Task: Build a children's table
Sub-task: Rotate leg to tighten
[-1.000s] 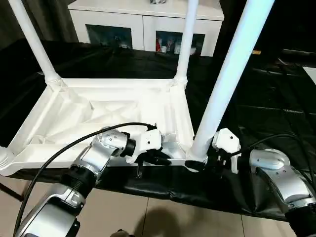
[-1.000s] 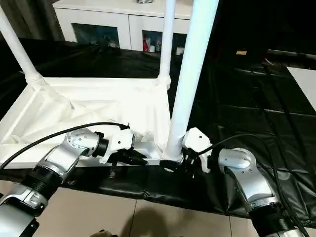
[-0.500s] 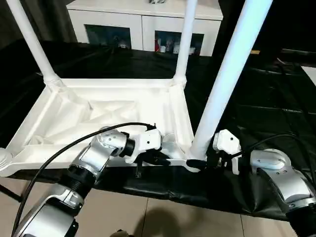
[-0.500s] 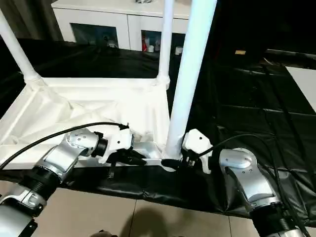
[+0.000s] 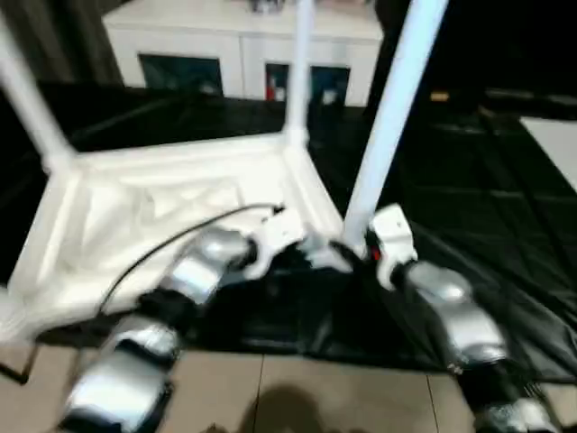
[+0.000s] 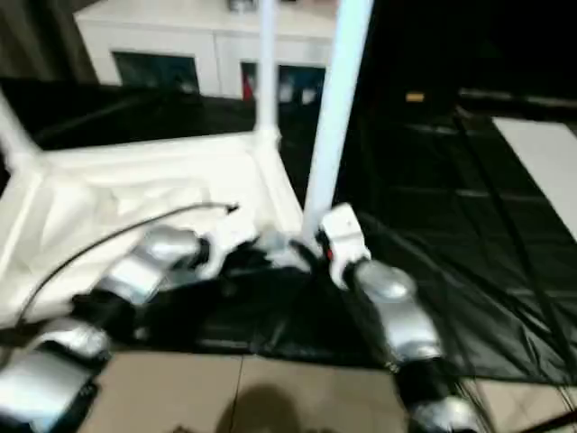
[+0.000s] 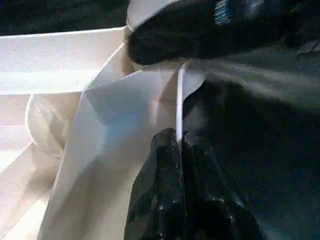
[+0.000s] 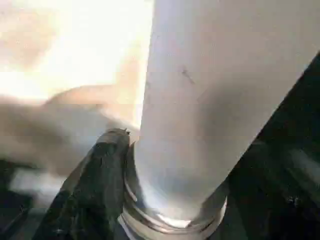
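Observation:
The children's table top [image 5: 162, 207] lies upside down on the black work table, ribbed underside up. White legs stand in its far left corner [image 5: 27, 99], far right corner [image 5: 297, 72] and near right corner [image 5: 388, 117]. My left gripper [image 7: 178, 142] is shut on the thin near rim [image 7: 179, 100] of the top, close to the near right corner. My right gripper [image 5: 356, 248] is closed around the foot of the near right leg [image 8: 210, 100], just above its socket, with one black finger [image 8: 100, 175] against the tube.
A white cabinet [image 5: 234, 54] with glass doors stands behind the work table. The black cover [image 5: 487, 180] stretches away to the right. Tiled floor [image 5: 297, 388] shows below the table's near edge. A black cable [image 5: 180, 239] runs over my left forearm.
The head camera has swung, and the whole picture has shifted and smeared. Both grippers keep their holds. The near right corner and its leg sit a little further from me.

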Motion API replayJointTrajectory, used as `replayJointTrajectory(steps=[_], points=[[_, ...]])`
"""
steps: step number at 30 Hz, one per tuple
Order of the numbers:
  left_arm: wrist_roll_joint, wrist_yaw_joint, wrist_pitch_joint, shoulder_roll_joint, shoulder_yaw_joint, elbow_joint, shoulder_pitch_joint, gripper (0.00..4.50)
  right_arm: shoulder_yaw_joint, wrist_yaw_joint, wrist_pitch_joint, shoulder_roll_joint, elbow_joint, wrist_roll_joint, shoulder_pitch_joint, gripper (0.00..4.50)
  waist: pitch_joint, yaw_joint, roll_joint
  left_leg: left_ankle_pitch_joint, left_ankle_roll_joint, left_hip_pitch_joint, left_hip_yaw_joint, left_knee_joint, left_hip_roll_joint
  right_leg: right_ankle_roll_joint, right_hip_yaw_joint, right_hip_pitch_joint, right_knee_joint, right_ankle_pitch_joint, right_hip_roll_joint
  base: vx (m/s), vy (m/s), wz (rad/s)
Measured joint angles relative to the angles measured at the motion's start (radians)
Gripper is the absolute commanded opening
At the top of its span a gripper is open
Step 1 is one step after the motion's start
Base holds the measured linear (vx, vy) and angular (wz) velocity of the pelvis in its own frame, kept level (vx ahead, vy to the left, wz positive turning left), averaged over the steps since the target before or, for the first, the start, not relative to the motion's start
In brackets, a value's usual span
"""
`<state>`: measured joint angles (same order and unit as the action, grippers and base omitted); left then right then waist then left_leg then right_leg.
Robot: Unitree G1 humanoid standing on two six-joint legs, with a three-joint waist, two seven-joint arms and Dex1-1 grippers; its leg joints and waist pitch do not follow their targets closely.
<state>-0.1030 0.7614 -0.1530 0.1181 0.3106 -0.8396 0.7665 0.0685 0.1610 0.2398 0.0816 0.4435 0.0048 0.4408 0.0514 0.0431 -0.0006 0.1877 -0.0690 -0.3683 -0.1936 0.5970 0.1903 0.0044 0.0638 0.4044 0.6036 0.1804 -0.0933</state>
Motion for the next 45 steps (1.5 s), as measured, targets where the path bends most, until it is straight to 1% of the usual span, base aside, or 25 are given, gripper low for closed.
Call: replayJointTrajectory(steps=[3, 5, 7, 8, 10, 11, 12, 13, 14, 15, 17, 18, 19, 20, 21, 22, 24, 25, 28, 30, 32, 35, 38, 43, 45], points=[[0.010, -0.071, -0.018, -0.051, -0.010, -0.054, 0.033, 0.00, -0.030, -0.124, 0.014, -0.047, 0.033, -0.009, 0.030, 2.54, 0.000, 0.002, 0.000, 0.000, 0.000, 0.000, 0.000, -0.001, 0.000, -0.001, 0.000, -0.002, -0.003, -0.003, 0.000, 0.000, 0.000, 0.00], [0.011, -0.088, -0.015, -0.065, -0.015, -0.083, 0.053, 0.00, -0.043, -0.170, 0.015, -0.068, 0.046, -0.017, 0.042, 2.54, 0.000, 0.008, 0.000, 0.000, 0.000, -0.001, 0.000, -0.001, 0.000, -0.003, 0.000, -0.002, -0.003, -0.006, 0.000, 0.000, 0.000, 0.00], [0.011, -0.091, -0.012, -0.071, -0.020, -0.094, 0.060, 0.00, -0.048, -0.171, 0.004, -0.070, 0.052, -0.019, 0.045, 2.54, 0.000, 0.014, 0.000, 0.000, 0.000, 0.000, 0.000, -0.001, 0.000, -0.006, 0.000, -0.002, -0.003, -0.013, 0.000, 0.026, -0.002, 0.02], [0.011, -0.091, -0.012, -0.072, -0.021, -0.097, 0.064, 0.00, -0.051, -0.166, -0.005, -0.070, 0.053, -0.019, 0.044, 2.89, 0.000, 0.016, 0.000, 0.000, 0.000, -0.001, 0.000, -0.001, 0.000, -0.006, 0.000, -0.002, -0.003, -0.013, 0.000, 0.000, 0.000, 0.00], [0.007, -0.100, 0.006, -0.068, -0.022, -0.105, 0.066, 0.00, -0.056, -0.129, -0.037, -0.068, 0.047, -0.015, 0.037, 3.24, -0.001, 0.016, 0.001, 0.000, 0.000, -0.001, -0.001, -0.002, 0.000, -0.004, 0.000, -0.002, -0.004, -0.012, 0.000, 0.000, 0.000, 0.00], [0.000, -0.133, 0.013, -0.057, -0.033, -0.115, 0.070, 0.00, -0.044, -0.104, -0.056, -0.077, 0.032, -0.011, 0.030, 3.33, -0.001, 0.010, 0.001, 0.000, 0.000, -0.001, -0.001, -0.003, 0.000, -0.003, -0.001, -0.001, -0.004, -0.012, 0.001, 0.000, 0.000, 0.00], [-0.007, -0.168, 0.023, -0.038, -0.045, -0.124, 0.074, 0.00, -0.006, -0.062, -0.078, -0.079, 0.020, -0.010, 0.019, 3.33, 0.000, -0.005, 0.000, 0.000, 0.000, -0.002, 0.000, -0.003, 0.001, -0.003, -0.001, 0.000, -0.004, -0.012, 0.001, 0.000, 0.000, 0.00], [-0.008, -0.176, 0.031, -0.027, -0.051, -0.127, 0.074, 0.00, 0.018, -0.039, -0.089, -0.070, 0.018, -0.010, 0.010, 3.58, 0.000, -0.010, 0.001, 0.000, 0.000, -0.004, 0.002, -0.003, 0.000, -0.003, 0.000, 0.001, -0.004, -0.012, 0.001, 0.000, 0.000, 0.00], [-0.008, -0.175, 0.037, -0.022, -0.053, -0.127, 0.074, 0.00, 0.033, -0.014, -0.097, -0.065, 0.009, -0.009, -0.006, 3.58, 0.000, -0.009, 0.001, 0.000, 0.000, -0.005, 0.004, -0.003, 0.000, -0.003, 0.002, 0.001, -0.006, -0.012, 0.002, 0.000, 0.000, 0.00], [-0.009, -0.167, 0.046, -0.020, -0.052, -0.123, 0.074, 0.00, 0.040, 0.013, -0.099, -0.053, 0.007, -0.006, -0.015, 3.66, 0.001, -0.005, 0.002, 0.000, 0.000, -0.004, 0.005, -0.004, 0.001, -0.003, 0.003, 0.002, -0.008, -0.012, 0.002, 0.052, 0.001, 0.02], [-0.009, -0.126, 0.060, -0.005, -0.048, -0.102, 0.062, 0.00, 0.042, 0.070, -0.104, -0.004, -0.009, 0.003, -0.019, 3.78, 0.002, 0.005, 0.005, -0.001, 0.001, -0.006, 0.003, -0.003, 0.000, -0.004, 0.002, 0.004, -0.009, -0.012, 0.002, 0.026, 0.001, 0.01], [-0.009, -0.095, 0.063, 0.009, -0.047, -0.084, 0.052, 0.00, 0.037, 0.106, -0.116, 0.040, -0.020, 0.004, -0.019, 3.89, 0.002, 0.013, 0.005, -0.005, 0.008, -0.005, 0.002, -0.003, 0.001, -0.004, 0.002, 0.004, -0.009, -0.011, 0.002, 0.000, 0.000, 0.00], [-0.008, -0.071, 0.069, 0.022, -0.046, -0.072, 0.044, 0.00, 0.030, 0.134, -0.125, 0.071, -0.032, 0.005, -0.020, 4.09, 0.002, 0.017, 0.005, -0.005, 0.009, -0.006, 0.002, -0.003, 0.001, -0.005, 0.002, 0.004, -0.009, -0.011, 0.002, 0.000, 0.000, 0.00], [-0.007, -0.043, 0.076, 0.038, -0.044, -0.058, 0.033, 0.00, 0.025, 0.172, -0.138, 0.102, -0.042, 0.008, -0.022, 4.15, 0.002, 0.019, 0.005, -0.004, 0.009, -0.005, 0.001, -0.003, 0.001, -0.005, 0.002, 0.004, -0.009, -0.011, 0.001, 0.000, 0.000, 0.00], [-0.004, 0.002, 0.094, 0.061, -0.035, -0.034, 0.017, 0.00, 0.020, 0.238, -0.158, 0.151, -0.060, 0.025, -0.032, 4.15, 0.002, 0.023, 0.005, -0.004, 0.009, -0.005, 0.001, -0.003, 0.001, -0.005, 0.002, 0.004, -0.009, -0.011, 0.001, 0.000, 0.000, 0.00], [0.000, 0.051, 0.121, 0.088, -0.019, -0.006, -0.003, 0.00, 0.016, 0.313, -0.168, 0.198, -0.088, 0.050, -0.052, 4.33, 0.002, 0.027, 0.005, -0.004, 0.010, -0.005, 0.000, -0.003, 0.001, -0.005, 0.002, 0.004, -0.010, -0.011, 0.001, 0.000, 0.000, 0.00], [0.009, 0.169, 0.181, 0.151, 0.010, 0.043, -0.042, 0.00, 0.003, 0.468, -0.179, 0.292, -0.121, 0.105, -0.097, 4.43, 0.002, 0.039, 0.005, -0.004, 0.010, -0.004, -0.001, -0.003, 0.002, -0.005, 0.002, 0.004, -0.009, -0.011, 0.001, 0.000, 0.000, 0.00], [0.010, 0.218, 0.201, 0.174, 0.022, 0.059, -0.048, 0.00, 0.004, 0.531, -0.183, 0.327, -0.133, 0.121, -0.111, 4.43, 0.002, 0.043, 0.005, -0.003, 0.010, -0.004, -0.001, -0.003, 0.002, -0.005, 0.002, 0.004, -0.009, -0.011, 0.001, 0.000, 0.000, 0.00], [0.020, 0.337, 0.223, 0.216, 0.040, 0.099, -0.070, 0.00, 0.035, 0.701, -0.189, 0.417, -0.176, 0.149, -0.147, 4.43, 0.002, 0.046, 0.005, 0.000, 0.005, -0.001, -0.002, -0.003, 0.002, -0.006, 0.001, 0.000, -0.008, -0.011, 0.001, 0.000, 0.000, 0.00], [0.032, 0.392, 0.223, 0.226, 0.047, 0.127, -0.091, 0.00, 0.052, 0.772, -0.175, 0.428, -0.197, 0.170, -0.164, 4.43, 0.002, 0.046, 0.005, 0.000, 0.005, 0.002, -0.002, -0.003, 0.002, -0.006, 0.001, -0.002, -0.008, -0.012, 0.001, 0.000, 0.000, 0.00], [0.039, 0.420, 0.221, 0.230, 0.053, 0.145, -0.098, 0.00, 0.064, 0.808, -0.161, 0.423, -0.202, 0.193, -0.171, 4.43, 0.002, 0.049, 0.005, 0.000, 0.005, 0.001, -0.002, -0.003, 0.002, -0.007, 0.001, -0.002, -0.008, -0.012, 0.000, 0.000, 0.000, 0.00], [0.049, 0.456, 0.216, 0.233, 0.066, 0.177, -0.114, 0.00, 0.087, 0.842, -0.154, 0.420, -0.224, 0.204, -0.173, 4.43, 0.002, 0.052, 0.005, 0.000, 0.004, 0.001, -0.003, -0.003, 0.002, -0.007, 0.001, -0.002, -0.007, -0.012, 0.000, 0.000, 0.000, 0.00], [0.057, 0.479, 0.209, 0.236, 0.076, 0.208, -0.129, 0.00, 0.106, 0.841, -0.169, 0.407, -0.229, 0.191, -0.172, 4.43, 0.002, 0.055, 0.005, 0.000, 0.004, 0.000, -0.003, -0.003, 0.002, -0.007, 0.001, -0.002, -0.007, -0.013, 0.000, 0.000, 0.000, 0.00], [0.058, 0.494, 0.204, 0.237, 0.080, 0.220, -0.132, 0.00, 0.137, 0.837, -0.193, 0.409, -0.200, 0.136, -0.155, 4.43, 0.002, 0.059, 0.005, 0.000, 0.004, 0.000, -0.003, -0.003, 0.002, -0.007, 0.001, -0.002, -0.007, -0.012, 0.000, 0.000, 0.000, 0.00], [0.058, 0.497, 0.203, 0.237, 0.080, 0.222, -0.132, 0.00, 0.137, 0.839, -0.193, 0.411, -0.193, 0.133, -0.154, 4.11, 0.002, 0.059, 0.005, 0.000, 0.004, 0.000, -0.003, -0.003, 0.002, -0.007, 0.001, -0.002, -0.008, -0.012, 0.000, 0.000, 0.000, 0.00]])
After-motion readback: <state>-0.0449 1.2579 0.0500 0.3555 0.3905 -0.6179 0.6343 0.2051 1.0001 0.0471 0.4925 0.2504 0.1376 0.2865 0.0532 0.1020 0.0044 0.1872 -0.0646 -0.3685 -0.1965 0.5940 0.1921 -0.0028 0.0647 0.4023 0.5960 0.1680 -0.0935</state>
